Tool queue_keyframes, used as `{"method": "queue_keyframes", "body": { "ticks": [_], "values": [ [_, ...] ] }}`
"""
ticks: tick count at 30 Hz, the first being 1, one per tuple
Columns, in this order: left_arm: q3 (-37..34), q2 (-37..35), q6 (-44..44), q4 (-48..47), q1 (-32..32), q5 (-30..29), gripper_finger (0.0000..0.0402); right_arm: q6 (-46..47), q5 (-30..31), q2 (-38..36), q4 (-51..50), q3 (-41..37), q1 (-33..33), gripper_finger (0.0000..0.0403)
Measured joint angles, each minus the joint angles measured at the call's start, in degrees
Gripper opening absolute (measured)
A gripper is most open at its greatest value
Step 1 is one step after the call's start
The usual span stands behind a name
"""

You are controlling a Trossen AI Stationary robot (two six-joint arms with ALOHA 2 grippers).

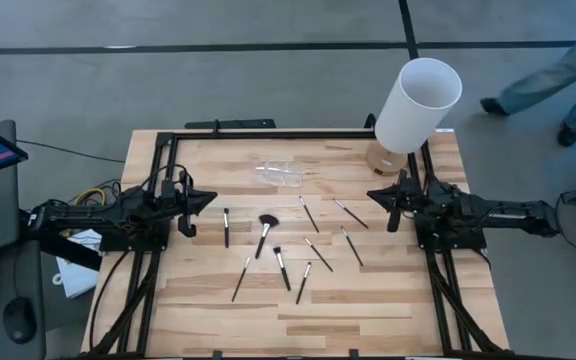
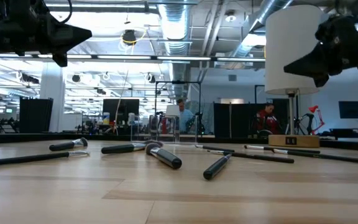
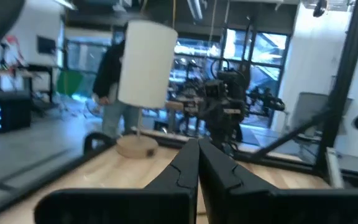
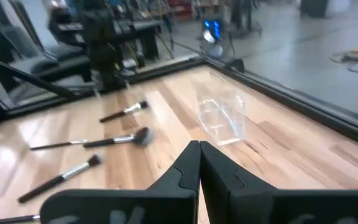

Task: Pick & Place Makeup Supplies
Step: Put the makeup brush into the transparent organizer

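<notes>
Several slim black-handled makeup brushes lie flat on the wooden table's middle; one with a wide fluffy dark head (image 1: 266, 229) lies among them, also the fluffy brush (image 4: 114, 139) in the right wrist view. Others include a brush (image 1: 225, 227) toward the left and a brush (image 1: 350, 214) toward the right. My left gripper (image 1: 211, 198) hovers shut above the table's left side, clear of the brushes. My right gripper (image 1: 372, 193) hovers shut over the right side. In the wrist views the left gripper (image 3: 197, 148) and right gripper (image 4: 199, 148) have their fingers together.
A small clear plastic holder (image 1: 286, 174) lies near the far middle, also the holder (image 4: 222, 116). A tall white cylinder (image 1: 417, 104) stands on a round wooden base at the far right corner. A black frame (image 1: 268, 133) borders the table. A person (image 1: 553, 75) walks beyond the far right.
</notes>
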Motion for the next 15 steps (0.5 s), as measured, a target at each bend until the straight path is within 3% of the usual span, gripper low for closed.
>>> {"method": "queue_keyframes", "body": {
  "ticks": [15],
  "values": [
    [0.01, 0.50, 0.67, 2.22, 0.00, -4.08, 0.0046, 3.44, 1.21, 37.41, -3.81, 14.82, -0.90, 0.0010]
  ]
}}
